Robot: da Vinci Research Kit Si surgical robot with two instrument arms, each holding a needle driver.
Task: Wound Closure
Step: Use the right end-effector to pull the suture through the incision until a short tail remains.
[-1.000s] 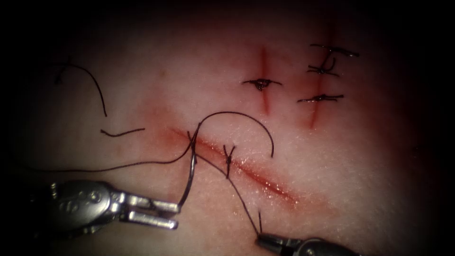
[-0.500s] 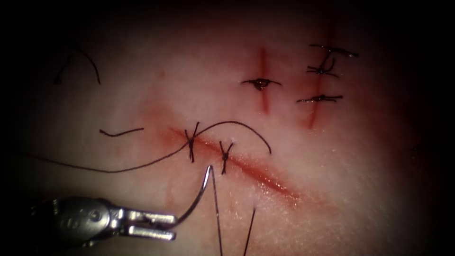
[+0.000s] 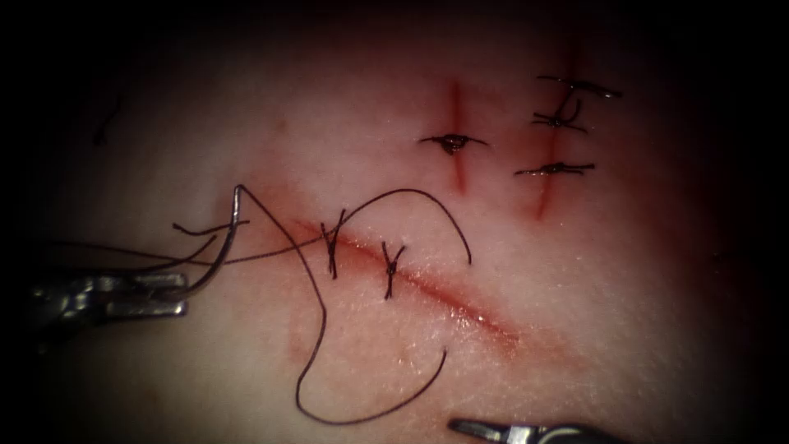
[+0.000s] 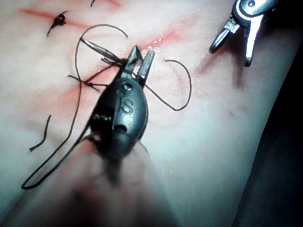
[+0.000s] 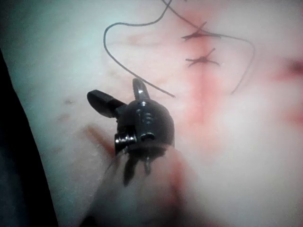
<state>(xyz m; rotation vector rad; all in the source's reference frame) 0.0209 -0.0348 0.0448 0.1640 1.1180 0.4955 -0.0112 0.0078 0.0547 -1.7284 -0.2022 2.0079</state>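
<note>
Nearest the endoscope, at the bottom edge of its view, the right tool (image 3: 481, 428) pokes in with its jaws spread apart and nothing between them; its own wrist view shows the two jaws (image 5: 118, 97) splayed wide above bare tissue (image 5: 246, 156).

A little farther in, a loose end of thread (image 3: 325, 345) lies in a broad open loop on the tissue (image 3: 625, 296) below the cut, its free tip curling up near the right tool without touching it.

At the left edge, the left tool (image 3: 168, 296) has its jaws clamped on the curved needle (image 3: 223, 247) near its pointed end. The needle arcs upward, its thread-bearing end free in the air — not in the tissue — to the left of the cut (image 3: 444, 300). The left wrist view shows this tool (image 4: 137, 64) from behind.

To handle this moment well, my judgement is that the grip on the needle should stay firm and steady, and the slack thread should be kept from snagging the two finished stitches (image 3: 362, 255) that cross the cut's upper-left portion.

Farther back, two shorter cuts (image 3: 457, 140) carry tied stitches. The tissue is pale, moist and glistening, stained with red fluid (image 3: 468, 316) along the cut, with ample bare surface below and to the right, fading into darkness.
</note>
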